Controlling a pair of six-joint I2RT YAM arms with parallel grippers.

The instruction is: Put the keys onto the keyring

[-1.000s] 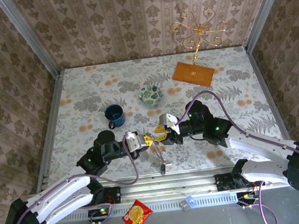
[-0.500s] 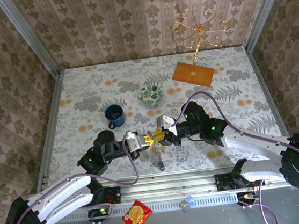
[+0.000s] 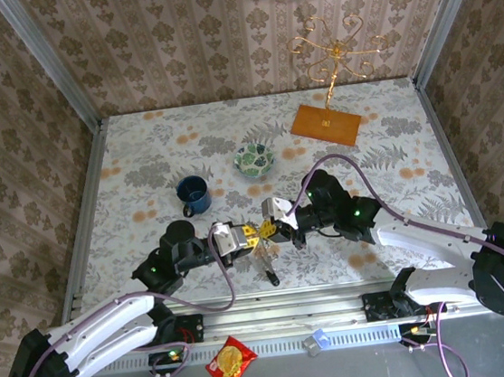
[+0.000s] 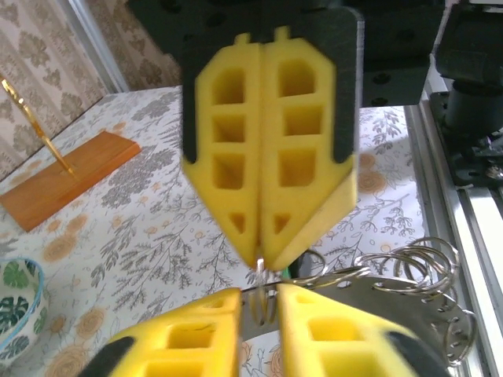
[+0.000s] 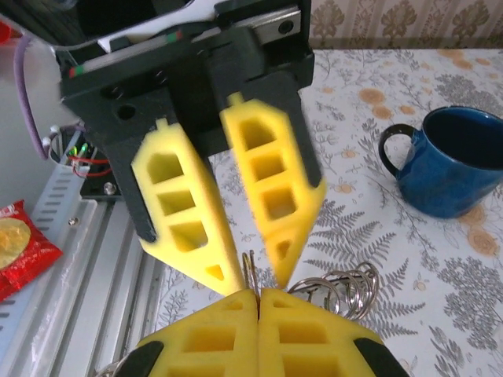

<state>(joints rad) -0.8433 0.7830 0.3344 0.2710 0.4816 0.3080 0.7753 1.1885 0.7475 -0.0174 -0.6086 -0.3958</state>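
Keyring-holding step — we log right gripper [image 4: 263, 259] pinching a wire loop [image 5: 249, 264] of the keyring [image 4: 377, 292], left gripper [image 4: 260, 297] slightly spread — threading next needs that loop steady.

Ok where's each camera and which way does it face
Top external: above and behind the arm bases, looking down on the table; both arms show.
Left wrist: on the left arm, facing the shut right claw, bowl beyond; own fingers below.
Right wrist: on the right arm, facing the left claw, blue mug beyond; own fingers below.
Shared: both wrist views show the wire loop between the claws.
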